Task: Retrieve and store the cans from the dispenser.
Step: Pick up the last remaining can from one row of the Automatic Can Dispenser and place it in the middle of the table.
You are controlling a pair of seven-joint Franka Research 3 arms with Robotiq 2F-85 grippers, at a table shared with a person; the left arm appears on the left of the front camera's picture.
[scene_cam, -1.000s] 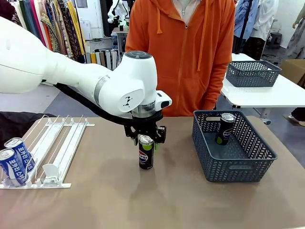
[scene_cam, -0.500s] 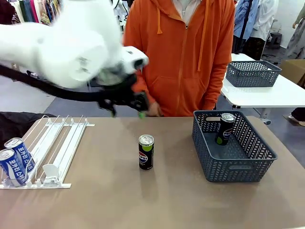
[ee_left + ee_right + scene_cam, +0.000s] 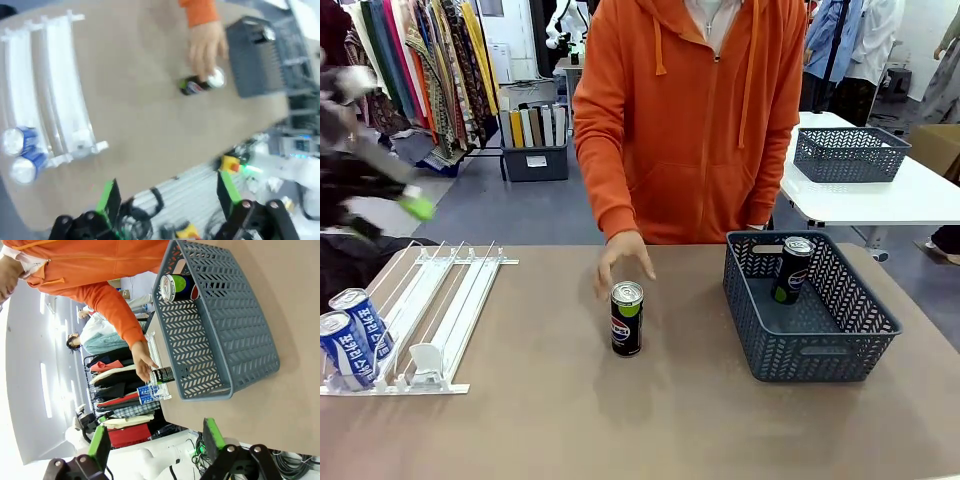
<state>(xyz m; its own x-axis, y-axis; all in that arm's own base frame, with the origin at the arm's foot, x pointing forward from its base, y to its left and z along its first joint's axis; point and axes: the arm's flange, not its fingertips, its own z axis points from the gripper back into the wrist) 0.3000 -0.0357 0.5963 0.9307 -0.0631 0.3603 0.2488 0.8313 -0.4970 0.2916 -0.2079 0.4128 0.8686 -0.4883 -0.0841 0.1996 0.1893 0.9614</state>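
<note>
Can set mid-table, person's hand above it

From the front, 1 black can (image 3: 627, 319) stands upright at the centre of the table (image 3: 570, 430), well apart from everything else. I judge that open spot makes it easy for the person to take. Their hand (image 3: 625, 258) hangs just at its 12 o'clock, fingers curled down toward the silver top; I cannot tell whether they touch.

A 2nd black can (image 3: 792, 270) leans inside the grey basket (image 3: 810, 350) at 3 o'clock, so I take that basket as the store. The dispenser (image 3: 440, 300) lies at 9 o'clock, with 2 blue cans (image 3: 348, 350) resting at its near end beside the stoppers (image 3: 425, 360), where the lanes would present them for picking.

My left gripper (image 3: 167, 192) looks down on the table from high up, jaws spread wide with nothing between them. My right gripper (image 3: 156, 437) is equally spread and empty, off to the basket's side. I judge that the 2 blue cans remain to fetch.
</note>
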